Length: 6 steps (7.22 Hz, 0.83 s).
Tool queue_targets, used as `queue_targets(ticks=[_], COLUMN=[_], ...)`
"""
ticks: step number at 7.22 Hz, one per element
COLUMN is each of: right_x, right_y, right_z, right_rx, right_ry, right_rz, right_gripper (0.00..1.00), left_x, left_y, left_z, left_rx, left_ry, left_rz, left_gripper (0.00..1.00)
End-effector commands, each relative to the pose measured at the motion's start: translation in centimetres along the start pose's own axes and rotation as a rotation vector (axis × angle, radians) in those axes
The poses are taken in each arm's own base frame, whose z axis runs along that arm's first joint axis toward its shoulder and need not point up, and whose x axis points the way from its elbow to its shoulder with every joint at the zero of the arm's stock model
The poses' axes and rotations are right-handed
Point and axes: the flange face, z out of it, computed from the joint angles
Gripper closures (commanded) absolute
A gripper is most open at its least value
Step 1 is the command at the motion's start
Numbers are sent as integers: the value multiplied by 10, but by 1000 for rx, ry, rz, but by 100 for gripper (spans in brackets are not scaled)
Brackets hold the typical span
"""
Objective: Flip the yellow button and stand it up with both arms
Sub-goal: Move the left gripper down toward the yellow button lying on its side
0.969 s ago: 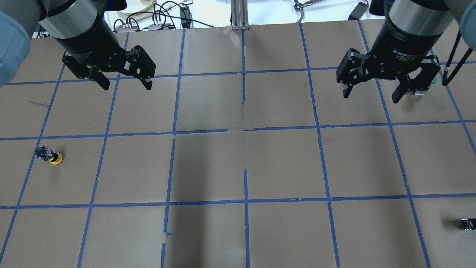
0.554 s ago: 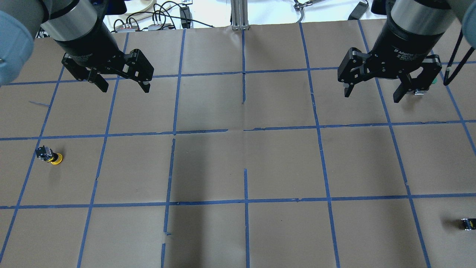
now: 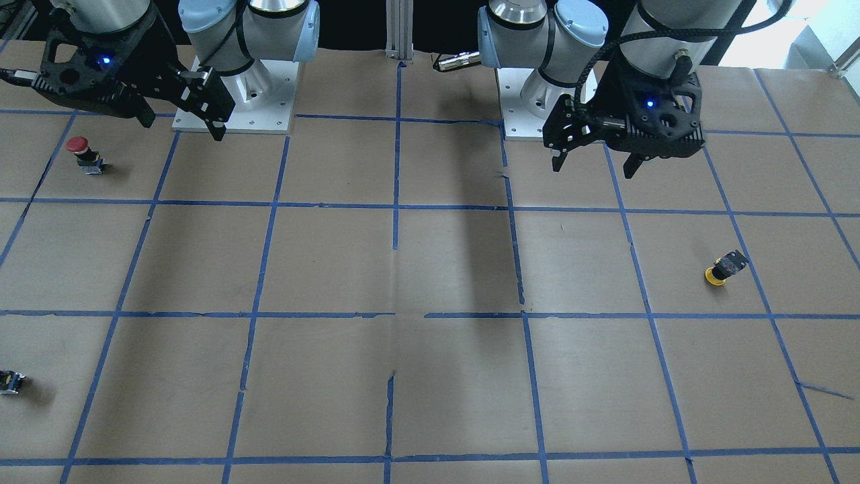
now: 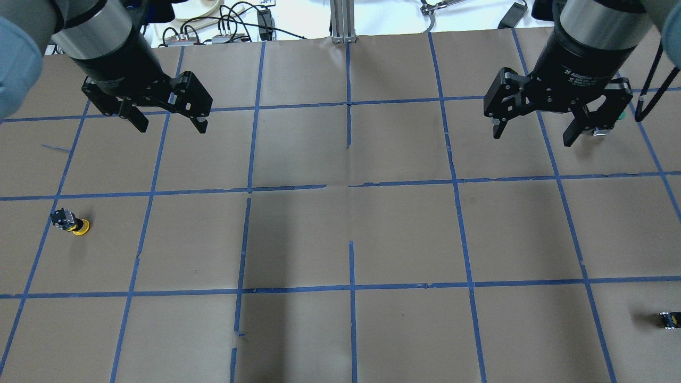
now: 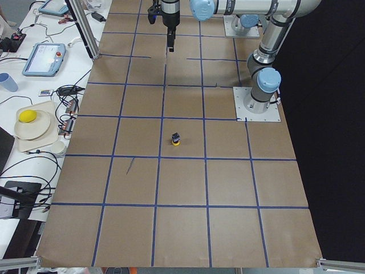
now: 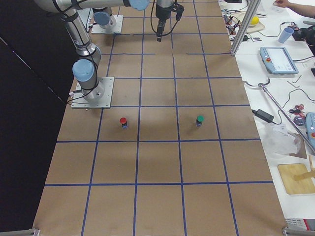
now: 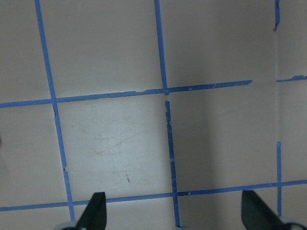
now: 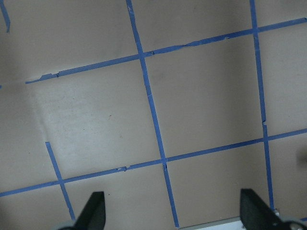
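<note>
The yellow button [image 4: 72, 223] sits near the left edge of the overhead view, a little below mid-height, alone inside one taped square of the bench [image 4: 404, 234]. Its yellow cap points toward the lower right of that view and its black body toward the upper left. In the left-end view the cap shows under the body, but whether it stands on the cap or leans cannot be told. The left hand [image 4: 171, 127] hangs in the upper left of the overhead view, well apart from the button. Its fingers are spread wide, with only brown paper and blue tape lines [image 4: 352, 319] between them in the left wrist view. The right hand [image 4: 532, 139] hangs in the upper right, likewise spread and holding nothing. A red-capped button [image 3: 84, 153] stands at the upper left of the front-facing view, near the right hand. A green-capped button [image 6: 200, 120] stands two squares over in the right-end view. A small black-and-grey block [image 4: 668, 319] lies at the lower right edge of the overhead view.
</note>
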Motion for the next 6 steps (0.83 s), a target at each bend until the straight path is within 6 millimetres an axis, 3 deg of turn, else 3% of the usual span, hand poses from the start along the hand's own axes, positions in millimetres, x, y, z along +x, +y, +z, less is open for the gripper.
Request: queue_targets(ticks=[1,2,3,5,6], right_x=[0,1,1,0,0], right_y=[0,1,1,4,5], right_z=[0,-1,0,-4,-3], right_rx=[1,3,-3,7,5], right_ry=[-2,0,1,0,2], right_rz=[9,5,5,-3,-5], right_gripper=[0,0,0,0,0], left_x=[-97,-147,-183,-235,-257], left_y=[0,-1,-1,-2,-14], left_z=[38,69,93,130,150], left_rx=[-61,-72,-89,-122,-95], left_ry=[-22,-8,15,58,42], left_rz=[10,3,53,143,266], left_gripper=[1,1,1,2,1])
